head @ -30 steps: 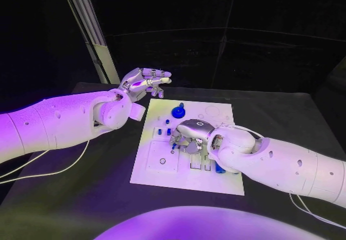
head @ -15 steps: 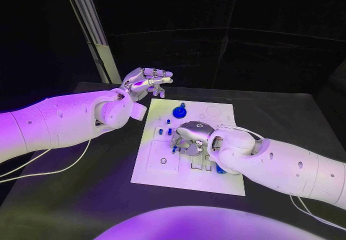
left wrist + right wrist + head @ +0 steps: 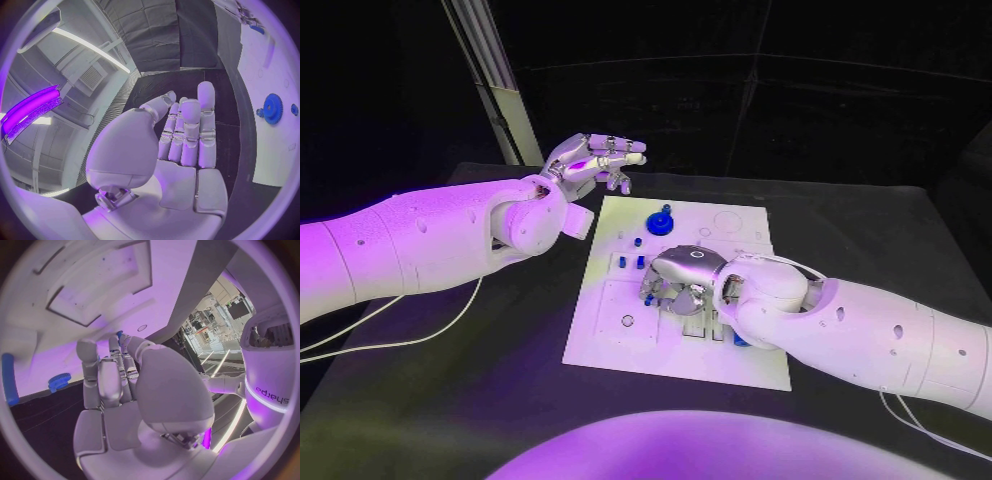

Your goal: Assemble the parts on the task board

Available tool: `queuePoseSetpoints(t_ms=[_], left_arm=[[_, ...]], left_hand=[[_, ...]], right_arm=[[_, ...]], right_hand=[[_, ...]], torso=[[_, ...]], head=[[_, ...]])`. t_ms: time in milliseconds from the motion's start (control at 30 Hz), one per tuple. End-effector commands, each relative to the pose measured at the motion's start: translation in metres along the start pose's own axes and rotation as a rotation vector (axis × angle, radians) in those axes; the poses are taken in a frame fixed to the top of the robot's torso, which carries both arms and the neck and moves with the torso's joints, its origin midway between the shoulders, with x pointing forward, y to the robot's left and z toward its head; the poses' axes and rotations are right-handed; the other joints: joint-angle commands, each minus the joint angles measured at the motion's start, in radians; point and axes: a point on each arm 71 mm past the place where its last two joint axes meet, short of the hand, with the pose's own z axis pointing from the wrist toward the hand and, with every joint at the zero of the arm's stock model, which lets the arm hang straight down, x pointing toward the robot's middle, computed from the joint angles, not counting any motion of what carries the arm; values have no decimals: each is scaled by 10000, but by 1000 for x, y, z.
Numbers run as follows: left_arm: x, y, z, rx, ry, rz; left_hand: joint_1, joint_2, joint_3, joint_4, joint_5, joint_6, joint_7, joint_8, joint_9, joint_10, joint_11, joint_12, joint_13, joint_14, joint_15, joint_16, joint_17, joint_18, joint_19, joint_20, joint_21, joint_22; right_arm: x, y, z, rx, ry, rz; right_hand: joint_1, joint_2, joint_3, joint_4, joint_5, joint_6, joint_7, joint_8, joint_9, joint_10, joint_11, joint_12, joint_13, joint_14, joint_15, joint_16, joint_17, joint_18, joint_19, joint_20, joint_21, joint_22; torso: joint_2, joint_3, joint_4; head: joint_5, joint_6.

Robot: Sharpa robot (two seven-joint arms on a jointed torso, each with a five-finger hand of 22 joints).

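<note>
Task board [image 3: 610,335] — blue parts [image 3: 659,216] aboard

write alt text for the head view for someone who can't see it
The robot's right hand is lowered over the middle of the white task board on a black table, fingers pointing down among small blue parts. The left hand is raised past the board's far left corner, holding nothing. A blue gear sits near the board's far edge.

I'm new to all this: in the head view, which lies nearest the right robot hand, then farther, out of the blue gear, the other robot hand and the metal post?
1. Blue gear, on the task board's far end, just beyond the right robot hand.
2. Left robot hand, raised past the board's far-left corner.
3. Metal post, behind the table, far left.
</note>
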Motion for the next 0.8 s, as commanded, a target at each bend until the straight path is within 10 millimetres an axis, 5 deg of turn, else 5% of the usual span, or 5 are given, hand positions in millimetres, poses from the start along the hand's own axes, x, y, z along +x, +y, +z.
queuePoseSetpoints(t_ms=[33,400,633,800], left_arm=[[1,-1,1,82,101,-106],[0,-1,1,50,82,-96],[-1,-1,1,26,73,-92],[-2,-1,1,8,97,-104]], left_hand=[[10,85,-65,-1,-34,13,37,60,-5,-35,-1,70,11,-43,12,-36,-2,64,-49,9,-68,-10],[4,88,-82,-1,-36,5,41,65,-6,-49,2,84,12,-55,15,-47,-36,63,-48,12,-80,-19],[4,88,-82,-1,-36,5,41,65,-6,-49,2,84,12,-55,15,-47,-36,63,-48,12,-80,-19],[4,88,-82,-1,-36,5,41,65,-6,-49,2,84,12,-55,15,-47,-36,63,-48,12,-80,-19]], right_arm=[[5,2,0,-4,205,-255],[4,6,1,-107,-29,-495],[1,4,0,-102,-601,-350],[-4,3,-4,-153,-1207,-158]], right_hand=[[-108,14,51,-22,-54,20,32,-17,6,-3,21,-69,10,417,-14,60,-13,-101,-17,59,63,5],[-396,-89,-64,-36,-130,-135,87,-131,-15,-199,77,-107,-12,401,35,91,-53,-89,-96,102,30,-76],[-855,-418,-414,77,-297,-886,373,-270,-64,-1477,399,-124,-56,259,304,-144,-457,46,-617,325,-475,-944],[-924,-462,-745,57,-404,-1308,411,-261,-53,-2079,495,-37,-48,136,378,-396,-835,164,-981,430,-899,-1600]], torso=[[-2,-3,4],[3,-5,-3],[-6,-1,0],[-5,6,-2]], head=[[0,-7],[12,-6],[4,3],[-4,29]])
